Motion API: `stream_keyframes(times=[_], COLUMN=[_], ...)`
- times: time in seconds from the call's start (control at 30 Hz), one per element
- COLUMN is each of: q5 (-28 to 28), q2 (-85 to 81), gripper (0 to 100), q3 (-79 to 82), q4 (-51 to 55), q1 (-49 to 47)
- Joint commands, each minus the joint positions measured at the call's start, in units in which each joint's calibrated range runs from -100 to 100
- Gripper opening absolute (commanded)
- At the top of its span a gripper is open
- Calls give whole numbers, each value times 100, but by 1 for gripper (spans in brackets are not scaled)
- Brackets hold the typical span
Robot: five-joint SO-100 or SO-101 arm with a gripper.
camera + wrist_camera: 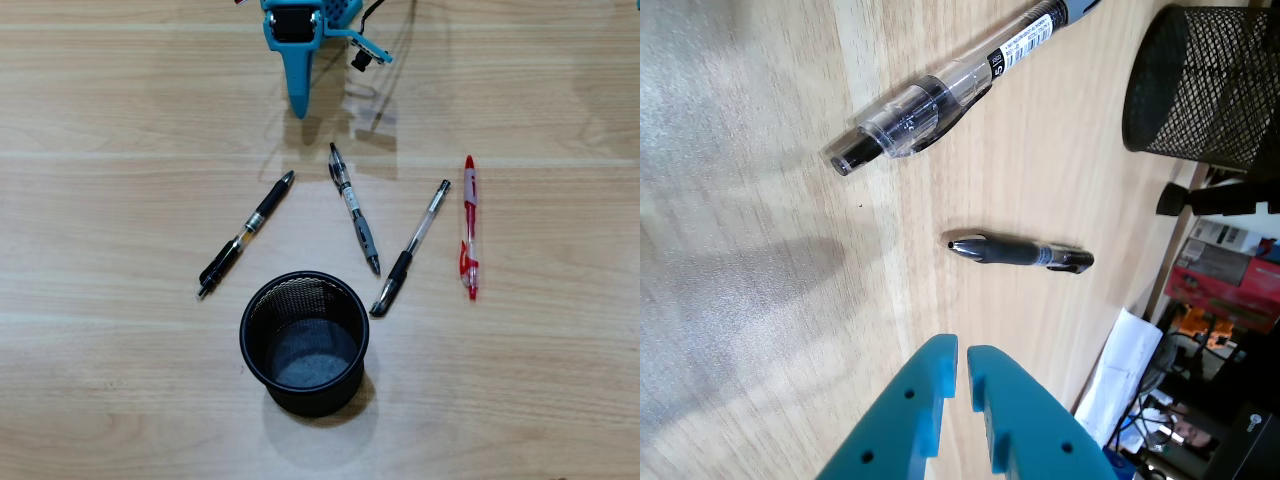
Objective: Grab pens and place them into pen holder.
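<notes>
My claw [961,352] was nearly closed: in the wrist view its two blue fingers stood side by side with only a thin gap between them, and nothing was held there. In the overhead view the claw [299,106] pointed down toward the wooden table [120,200] at the top of the picture, and all the task's things lay in front of its tip.

The nearest pen to my claw was the grey-sleeve pen [354,207]. Its back end lay just beyond my fingertip and a little to the right in the overhead view, not touching. In the wrist view this same pen [940,95] showed its clear barrel and black end ahead of my fingers.

The black pen [246,234] lay farther out and to the left in the overhead view, tilted. In the wrist view it [1020,251] lay directly ahead of the gap of my fingers, apart from them.

The third clear pen [411,248] lay to the right of the grey-sleeve pen, and the red pen [469,227] lay farthest right, well apart from my claw.

The pen holder [304,343] stood upright beyond the pens, farthest from my claw, and I saw no pen inside it. In the wrist view its black mesh [1205,85] was at the upper right.
</notes>
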Motion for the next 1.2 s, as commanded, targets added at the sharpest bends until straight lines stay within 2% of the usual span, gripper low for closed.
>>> stream_keyframes(times=[0.0,0.47,0.67,0.8,1.03,1.17], q5=[-3,-3,-115,-928,-3239,-3904], q2=[-61,-44,-44,-27,48,535], gripper=[2,2,2,2,2,2], q3=[-47,-1850,-2021,-2201,-2742,-3346], q4=[-54,15,23,23,902,1797], q1=[81,81,63,81,8,-1])
